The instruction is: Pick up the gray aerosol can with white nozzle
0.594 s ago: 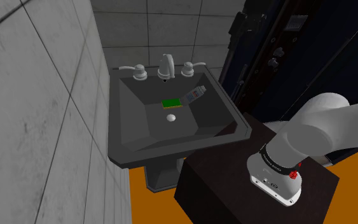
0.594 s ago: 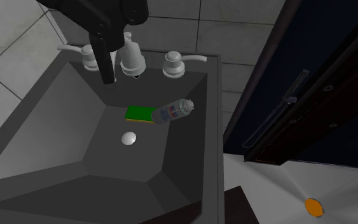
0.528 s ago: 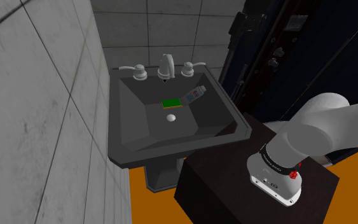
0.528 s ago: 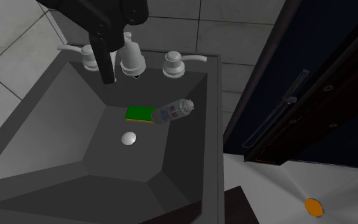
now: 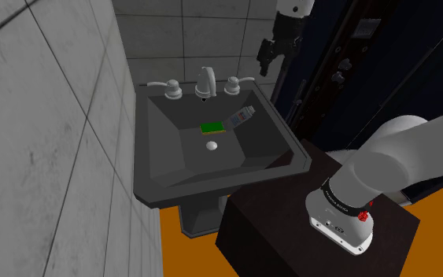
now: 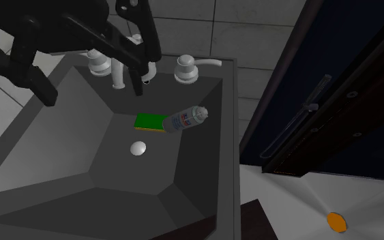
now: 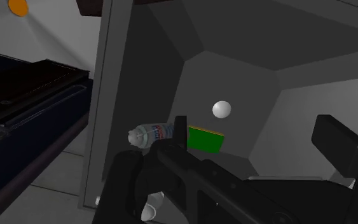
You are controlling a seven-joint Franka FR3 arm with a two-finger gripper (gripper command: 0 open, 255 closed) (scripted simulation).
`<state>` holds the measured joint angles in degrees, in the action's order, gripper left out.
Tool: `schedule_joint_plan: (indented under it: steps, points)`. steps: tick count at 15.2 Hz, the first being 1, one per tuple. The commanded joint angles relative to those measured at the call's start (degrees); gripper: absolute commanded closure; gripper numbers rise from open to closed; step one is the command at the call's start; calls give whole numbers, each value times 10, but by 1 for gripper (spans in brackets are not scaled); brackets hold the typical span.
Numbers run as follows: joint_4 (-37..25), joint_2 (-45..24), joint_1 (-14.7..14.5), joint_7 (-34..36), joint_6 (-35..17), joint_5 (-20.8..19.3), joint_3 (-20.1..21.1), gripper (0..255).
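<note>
The hand [image 5: 265,61] hangs open and empty, high over the back corner of the dark sink [image 5: 158,138], its two fingers [image 7: 180,132] spread wide with nothing between them but the basin far below. The grey aerosol can [image 6: 185,118] lies well below the hand and apart from it. It is on its side on the sloping basin wall, its pale nozzle end pointing up the slope toward the rim and its base touching or just beside the green pad [image 6: 149,121] on the basin floor. Judging from its pose, it likely sits that way because a round can slides down such a slope until the pad stops it. The same slope means it could roll if nudged from one side. The wide spread of the fingers suits an approach, since the can's body has to pass between them. At present the can lies just beyond the tip of one finger rather than in the gap, while the round drain [image 7: 221,109] sits farther on, nearer the gap's middle. So the hand would need to shift sideways toward the can and come down before closing. The shoulder view gives the height: the hand is above the faucet [image 5: 205,80] and the can is down in the basin. The wrist view adds the sideways offset between the fingers and the can. The second exterior view shows the can's tilt and printed label most plainly.
</note>
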<state>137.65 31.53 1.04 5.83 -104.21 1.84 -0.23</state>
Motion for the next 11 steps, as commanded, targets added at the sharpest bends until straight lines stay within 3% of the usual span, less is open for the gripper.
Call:
schedule_joint_plan:
  steps: [1, 11]
  points:
    - [-4, -41, 8, 17, -29, -11, 5, 0]
    - [-64, -258, 42, 123, -138, -80, 19, 0]
